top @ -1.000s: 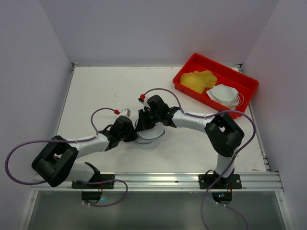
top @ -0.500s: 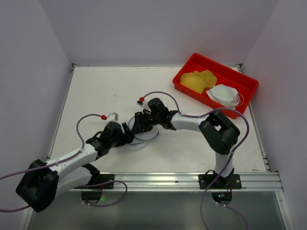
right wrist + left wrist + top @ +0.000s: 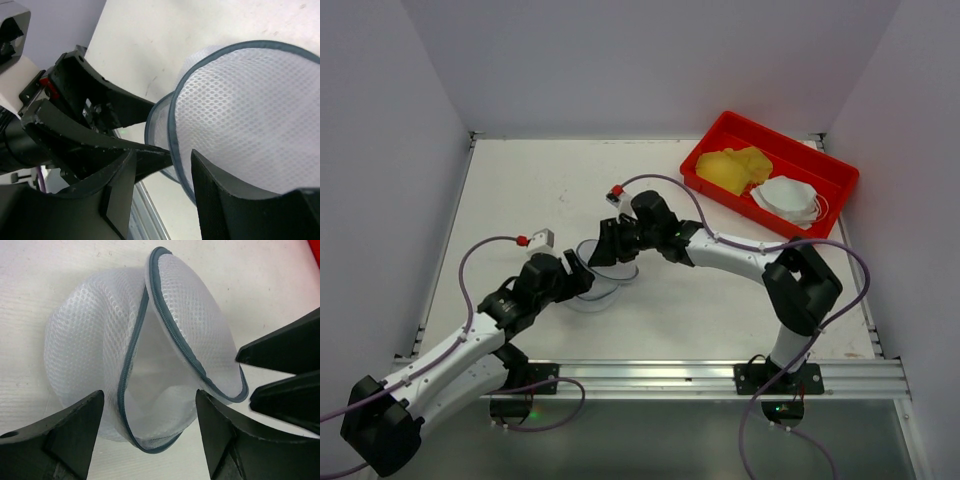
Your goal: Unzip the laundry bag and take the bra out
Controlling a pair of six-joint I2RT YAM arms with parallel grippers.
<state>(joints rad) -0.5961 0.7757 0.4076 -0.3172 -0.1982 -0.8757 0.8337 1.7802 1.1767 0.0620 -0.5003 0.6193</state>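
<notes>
laundry bag lying unzipped on the table between both hands

the laundry bag [image 3: 90,340] is seen on the white table [image 3: 520,180], left of centre and well apart from the red tray [image 3: 800,145] at the far right corner. its two mesh halves are parted along the grey zipper rim [image 3: 126,371], one half tilted up and the other resting on the table. the left hand [image 3: 150,396] is held released, its fingers spread to either side of the bag's near edge. the right hand [image 3: 164,155] is likewise unclenched, and the raised rim is passed between its fingers without being pinched.
</notes>
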